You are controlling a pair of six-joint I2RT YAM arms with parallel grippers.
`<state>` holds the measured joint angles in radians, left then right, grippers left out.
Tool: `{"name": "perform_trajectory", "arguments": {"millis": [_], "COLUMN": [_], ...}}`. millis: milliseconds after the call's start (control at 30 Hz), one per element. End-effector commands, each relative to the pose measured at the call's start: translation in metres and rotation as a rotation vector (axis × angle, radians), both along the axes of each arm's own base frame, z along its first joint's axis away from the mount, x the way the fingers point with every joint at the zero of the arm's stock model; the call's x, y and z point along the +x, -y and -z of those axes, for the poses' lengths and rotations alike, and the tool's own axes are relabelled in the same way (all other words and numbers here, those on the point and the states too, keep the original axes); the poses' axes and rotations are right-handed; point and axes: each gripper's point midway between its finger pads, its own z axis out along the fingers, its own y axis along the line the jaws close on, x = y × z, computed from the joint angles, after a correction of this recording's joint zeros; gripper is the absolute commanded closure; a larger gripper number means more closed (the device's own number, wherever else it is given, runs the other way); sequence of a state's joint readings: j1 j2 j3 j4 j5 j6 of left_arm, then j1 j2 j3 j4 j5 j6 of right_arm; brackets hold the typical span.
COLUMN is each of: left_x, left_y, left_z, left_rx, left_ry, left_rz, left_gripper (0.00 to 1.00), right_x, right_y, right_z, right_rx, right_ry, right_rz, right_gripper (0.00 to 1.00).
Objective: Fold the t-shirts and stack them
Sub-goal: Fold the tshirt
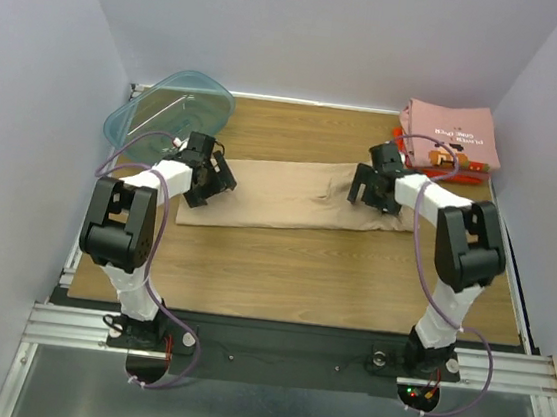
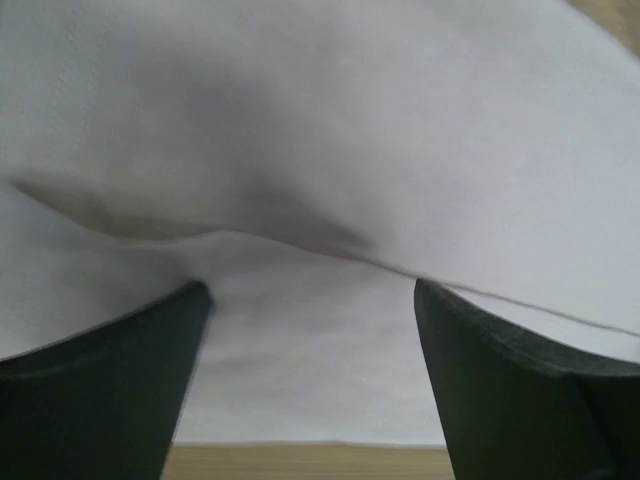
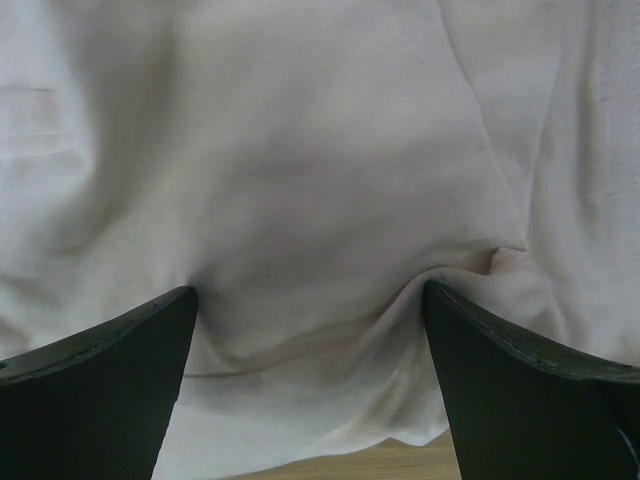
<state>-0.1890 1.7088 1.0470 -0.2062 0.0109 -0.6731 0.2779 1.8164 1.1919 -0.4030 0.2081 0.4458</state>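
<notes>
wooden table (image 1: 301, 272) seen from above, two arms reaching onto it from the near edge.

the biggest thing on it is the tan t-shirt (image 1: 290, 198). it lies across the middle of the table, folded into a long band running left to right. it is plain and mostly flat, with a few creases near its right end.

next in size is a translucent teal tub (image 1: 168, 115) at the far left corner, just beyond the shirt's left end and apart from it. through its plastic i see the wood grain and one thin pale line i cannot identify.

at the far right corner sits a folded dusty pink t-shirt (image 1: 448, 135), with white lettering and a small cartoon print facing up. it rests on a red-orange t-shirt (image 1: 472, 171), which shows only as a strip along the pink one's near and left edges.

the left gripper (image 1: 216, 183) is down at the tan shirt's left end. in its wrist view the dark fingers (image 2: 100, 380) stand spread wide, with a raised ridge of pale cloth between them, not pinched.

the right gripper (image 1: 366, 190) is down at the shirt's right end. its fingers (image 3: 520, 380) are likewise spread, straddling puckered cloth without gripping it.
</notes>
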Motion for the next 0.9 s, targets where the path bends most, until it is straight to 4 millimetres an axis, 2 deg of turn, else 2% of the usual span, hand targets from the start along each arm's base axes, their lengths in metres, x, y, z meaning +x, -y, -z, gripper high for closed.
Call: {"name": "perform_trajectory", "arguments": {"millis": [0, 67, 100, 167, 200, 233, 300, 333, 367, 433, 467, 567, 600, 633, 700, 733, 800, 833, 867], "left_x": [-0.029, -0.044, -0.059, -0.077, -0.096, -0.107, -0.129, -0.149, -0.163, -0.186, -0.202, -0.215, -0.226, -0.221, -0.220, -0.218, -0.216, -0.215, -0.215], "left_y": [-0.003, -0.004, -0.004, 0.004, 0.007, 0.025, 0.051, 0.076, 0.085, 0.112, 0.137, 0.172, 0.187, 0.201, 0.215, 0.229, 0.243, 0.257, 0.262], "left_z": [0.032, 0.044, 0.053, 0.054, 0.062, 0.056, 0.056, 0.055, 0.056, 0.055, 0.048, 0.030, 0.024, 0.011, 0.002, -0.006, -0.011, -0.022, -0.018], "left_rx": [0.033, 0.043, 0.072, 0.063, 0.047, 0.021, -0.060, -0.131, -0.143, -0.231, -0.290, -0.350, -0.352, -0.367, -0.358, -0.364, -0.356, -0.372, -0.359], "left_ry": [-0.100, -0.148, -0.178, -0.193, -0.231, -0.218, -0.236, -0.247, -0.265, -0.286, -0.294, -0.271, -0.260, -0.227, -0.192, -0.175, -0.161, -0.142, -0.150], "left_rz": [0.024, 0.032, 0.037, 0.055, 0.037, 0.077, 0.110, 0.146, 0.147, 0.189, 0.208, 0.204, 0.251, 0.269, 0.296, 0.324, 0.369, 0.402, 0.415], "left_gripper": [0.01, 0.01, 0.01, 0.01, 0.01, 0.01, 0.01, 0.01, 0.01, 0.01, 0.01, 0.01, 0.01, 0.01, 0.01, 0.01, 0.01, 0.01, 0.01], "right_x": [0.065, 0.081, 0.100, 0.116, 0.119, 0.134, 0.142, 0.154, 0.159, 0.168, 0.176, 0.193, 0.195, 0.198, 0.203, 0.209, 0.214, 0.221, 0.225], "right_y": [-0.038, -0.050, -0.057, -0.069, -0.078, -0.087, -0.103, -0.114, -0.120, -0.144, -0.162, -0.189, -0.195, -0.203, -0.208, -0.212, -0.213, -0.212, -0.211], "right_z": [-0.012, -0.005, -0.002, 0.001, 0.018, 0.007, 0.008, 0.007, 0.005, -0.001, -0.009, -0.018, -0.021, -0.027, -0.027, -0.037, -0.045, -0.052, -0.056], "right_rx": [-0.012, -0.044, -0.046, -0.043, -0.024, -0.033, -0.016, -0.036, -0.027, 0.035, 0.093, 0.172, 0.198, 0.237, 0.257, 0.265, 0.268, 0.251, 0.247], "right_ry": [0.094, 0.098, 0.115, 0.129, 0.103, 0.146, 0.166, 0.198, 0.216, 0.271, 0.315, 0.393, 0.408, 0.429, 0.448, 0.483, 0.519, 0.553, 0.566], "right_rz": [-0.165, -0.254, -0.266, -0.349, -0.394, -0.451, -0.543, -0.620, -0.663, -0.784, -0.844, -0.916, -0.927, -0.929, -0.926, -0.921, -0.916, -0.895, -0.869], "right_gripper": [0.00, 0.00, 0.00, 0.00, 0.00, 0.00, 0.00, 0.00, 0.00, 0.00, 0.00, 0.00, 0.00, 0.00, 0.00, 0.00, 0.00, 0.00, 0.00]}}
